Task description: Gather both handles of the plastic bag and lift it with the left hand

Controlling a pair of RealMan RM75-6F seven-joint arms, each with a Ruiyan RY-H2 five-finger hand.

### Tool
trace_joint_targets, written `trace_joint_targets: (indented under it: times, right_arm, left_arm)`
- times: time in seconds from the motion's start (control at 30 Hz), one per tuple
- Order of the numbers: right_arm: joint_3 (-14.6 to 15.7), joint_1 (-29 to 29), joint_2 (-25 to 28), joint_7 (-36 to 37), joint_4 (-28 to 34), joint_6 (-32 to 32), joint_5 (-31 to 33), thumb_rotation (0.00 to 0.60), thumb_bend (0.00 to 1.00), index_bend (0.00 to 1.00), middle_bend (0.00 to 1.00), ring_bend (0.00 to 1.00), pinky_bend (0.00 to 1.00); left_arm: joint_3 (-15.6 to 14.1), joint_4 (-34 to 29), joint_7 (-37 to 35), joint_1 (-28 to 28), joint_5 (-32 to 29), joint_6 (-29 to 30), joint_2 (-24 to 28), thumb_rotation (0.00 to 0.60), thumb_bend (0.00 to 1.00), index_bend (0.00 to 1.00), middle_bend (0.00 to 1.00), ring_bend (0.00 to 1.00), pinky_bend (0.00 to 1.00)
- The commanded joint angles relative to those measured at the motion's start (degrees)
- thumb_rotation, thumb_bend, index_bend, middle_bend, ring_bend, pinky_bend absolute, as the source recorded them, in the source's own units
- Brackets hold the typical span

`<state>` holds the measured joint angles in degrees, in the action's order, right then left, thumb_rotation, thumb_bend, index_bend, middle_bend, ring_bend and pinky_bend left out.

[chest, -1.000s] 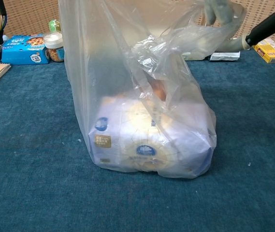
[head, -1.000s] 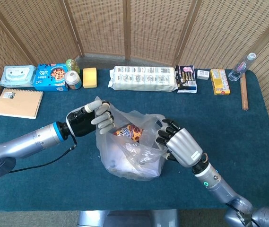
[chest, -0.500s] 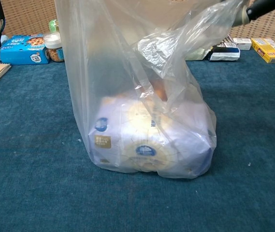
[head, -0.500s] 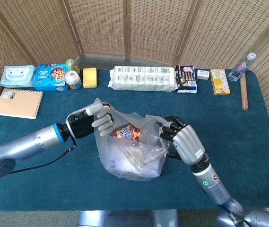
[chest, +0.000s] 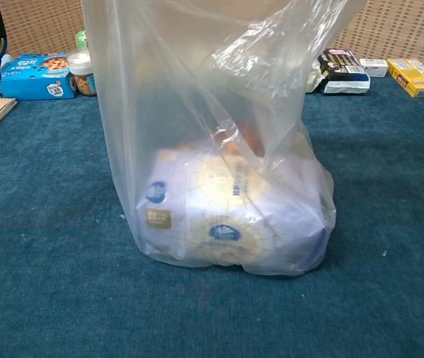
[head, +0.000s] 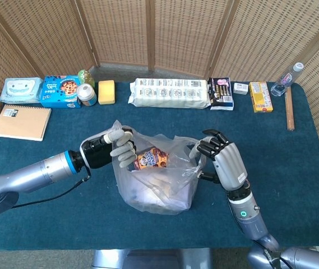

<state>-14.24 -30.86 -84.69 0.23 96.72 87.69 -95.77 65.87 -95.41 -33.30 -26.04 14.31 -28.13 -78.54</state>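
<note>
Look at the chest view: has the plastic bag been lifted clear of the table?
No, the plastic bag sits with its bottom resting flat on the blue table, its contents settled against the cloth.

A thin, glossy, see-through plastic bag [chest: 212,142], creased and crinkled, sits centre frame on a matt, napped dark teal cloth tabletop [chest: 48,298]. Woven cane screen panels [head: 120,28] line the top edge.

Tabletop [head: 294,162]: dark blue cloth.
Ten o'clock: notebook [head: 21,122], wipes pack [head: 21,89], cookie box [head: 60,91].
Two o'clock: yellow box [head: 260,96], water bottle [head: 287,79].
</note>
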Motion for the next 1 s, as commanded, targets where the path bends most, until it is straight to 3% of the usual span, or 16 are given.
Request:
trace_joint_targets:
  times: [0.03, 0.47, 0.67, 1.0]
  right_arm:
    - [-0.8, -0.1, -0.6, 0.6, -0.4, 0.7, 0.2, 0.6, 0.29, 0.44, 0.53, 0.49, 0.27]
    - [-3.2, 0.2, -0.1, 3.1, 0.5, 1.8, 2.5, 0.6, 0.28, 0.12, 0.22, 0.23, 0.16]
    - [-4.1, 0.3, -0.1, 4.0, 0.5, 2.4, 3.1, 0.6, 0.27, 0.08, 0.13, 0.14, 0.1]
    - [-6.0, 0.1, 0.8, 5.5, 1.3, 3.2, 3.9, 0.6, 0.26, 0.07, 0.11, 0.11, 0.07]
  left_arm:
    - [0.3, -0.4, -0.1, 0.6, -0.6, -0.5, -0.3, 0.321, 0.32, 0.71, 0.84, 0.72, 0.69]
    - [0.3, -1.3, 0.3, 2.9, -0.6, 0.8, 0.0, 0.324, 0.32, 0.71, 0.84, 0.7, 0.67]
    - [-0.4, -2.6, -0.2, 3.2, 0.0, 3.8, 0.3, 0.321, 0.32, 0.71, 0.83, 0.7, 0.67]
    - [-0.1, -4.4, 0.2, 3.9, 1.5, 7.0, 0.1, 0.317, 0.32, 0.71, 0.77, 0.65, 0.64]
